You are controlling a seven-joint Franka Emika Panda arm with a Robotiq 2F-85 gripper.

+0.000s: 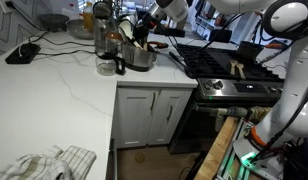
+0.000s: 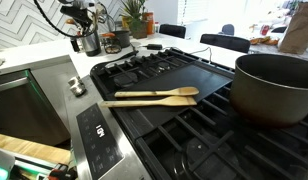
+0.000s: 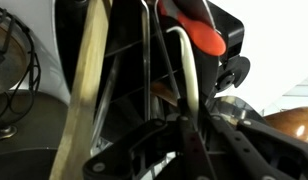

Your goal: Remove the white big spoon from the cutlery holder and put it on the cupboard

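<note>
I hang over the cutlery holder, the squat shiny metal pot standing on the cupboard by its edge next to the black gas stove. In both exterior views my gripper sits right among the handles that stick up out of the holder.

In the wrist view the white big spoon is directly ahead, in with the other utensils. Its whitish handle runs straight in between my dark fingers. My gripper is drawn narrow around that handle, but I cannot tell whether the pads actually press on it. Beside the spoon stands a tan wooden handle, and an orange-red piece shows just past it. What that piece belongs to I cannot make out.

A clear glass jug stands just beside the holder. Its contents are too small to read.

On the stove two wooden utensils lie side by side, near a large dark pot whose inside is hidden from here.
</note>
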